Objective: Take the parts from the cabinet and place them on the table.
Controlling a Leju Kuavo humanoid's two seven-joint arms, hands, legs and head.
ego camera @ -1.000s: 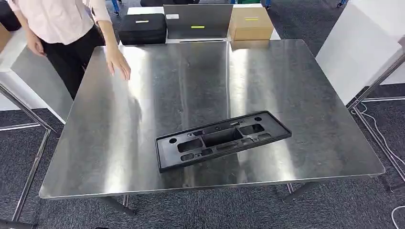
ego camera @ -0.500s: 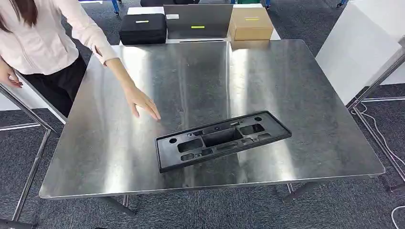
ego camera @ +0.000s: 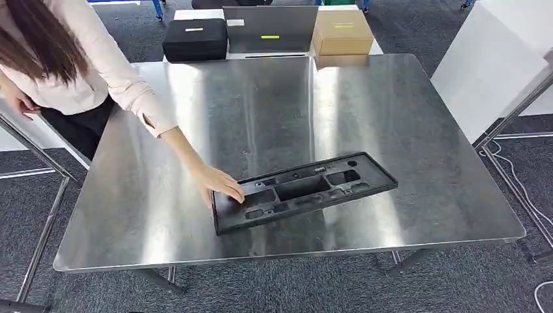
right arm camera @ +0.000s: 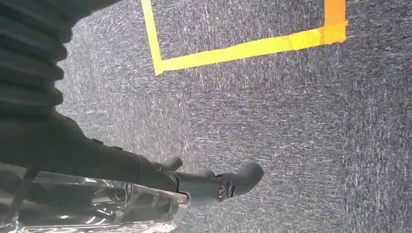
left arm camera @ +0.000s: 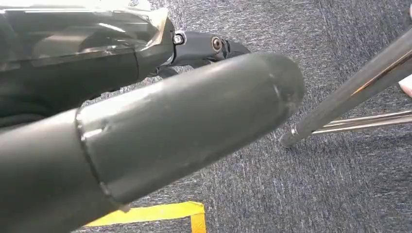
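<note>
Overhead, you see the table (ego camera: 404, 117) with the part (ego camera: 303, 190) lying flat on its near half, angled so its right end sits farther from you. A person's hand (ego camera: 218, 184) rests on the part's left end, the sleeve (ego camera: 124, 78) reaching in from the table's left side. Beyond the far edge stand a black case (ego camera: 194, 39), a grey panel (ego camera: 270, 29) and a brown box (ego camera: 342, 32).

At the wrists you get what the head view lacks: both arms hang toward the carpet. Left hand (left arm camera: 160, 121): the thick grey thumb lies across the frame, dark fingers (left arm camera: 209, 46) extended behind it, nothing in its grasp; a steel leg (left arm camera: 350, 87) and yellow tape (left arm camera: 155, 212) lie beyond. Right hand (right arm camera: 194, 182): fingers (right arm camera: 243, 177) loosely curled and apart, holding nothing, above carpet marked with tape (right arm camera: 243, 48).

Note the part itself: black moulded plastic, long and rectangular, with a raised rim, several rectangular recesses and small round holes.
</note>
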